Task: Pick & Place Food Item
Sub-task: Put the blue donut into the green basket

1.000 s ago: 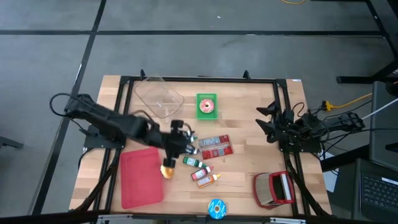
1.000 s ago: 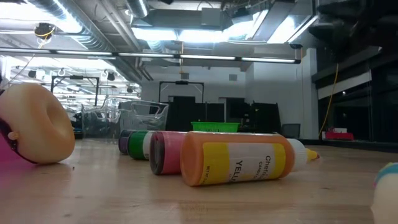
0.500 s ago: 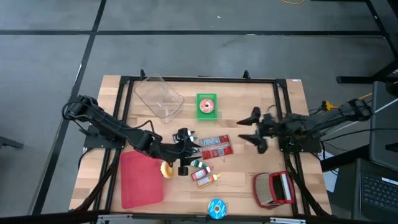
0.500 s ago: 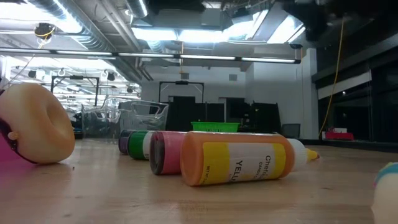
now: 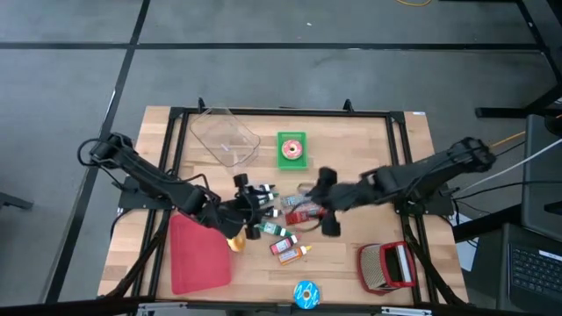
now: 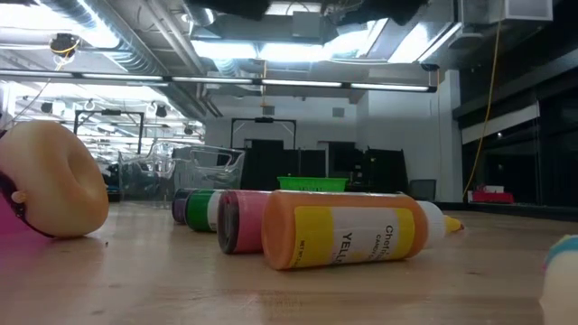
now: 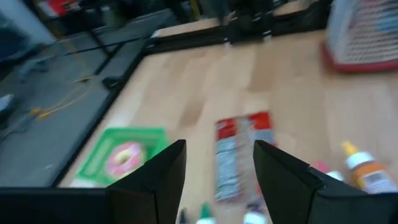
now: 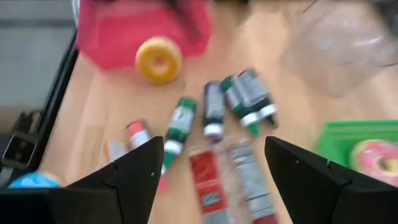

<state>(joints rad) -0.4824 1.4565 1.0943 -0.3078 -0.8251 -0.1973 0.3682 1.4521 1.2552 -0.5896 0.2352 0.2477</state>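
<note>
A yellow donut (image 5: 235, 239) lies at the edge of a red board (image 5: 198, 253); in the low view the donut (image 6: 50, 181) leans on that board. A pink donut (image 5: 292, 149) sits in a green tray. A blue donut (image 5: 306, 294) lies near the front edge. My left gripper (image 5: 256, 209) hovers open above the food-colour bottles (image 5: 279, 230); its wrist view shows the open gripper (image 7: 217, 171) with nothing between the fingers. My right gripper (image 5: 318, 204) hangs open over the red and grey packets (image 5: 297, 211), and its wrist view shows the gripper (image 8: 214, 180) well above them.
A clear plastic container (image 5: 226, 139) stands at the far left. A red basket (image 5: 386, 266) stands at the near right. Several bottles (image 6: 343, 230) lie on their sides in the table's middle. Bare wood lies at the far right, between the green tray and the frame.
My right arm has swung out from the table's right edge toward the middle, sinking a little and tipping its open gripper down over the packets. My left gripper has turned about and sunk a little above the bottles. The donuts and bottles have stayed where they were.
</note>
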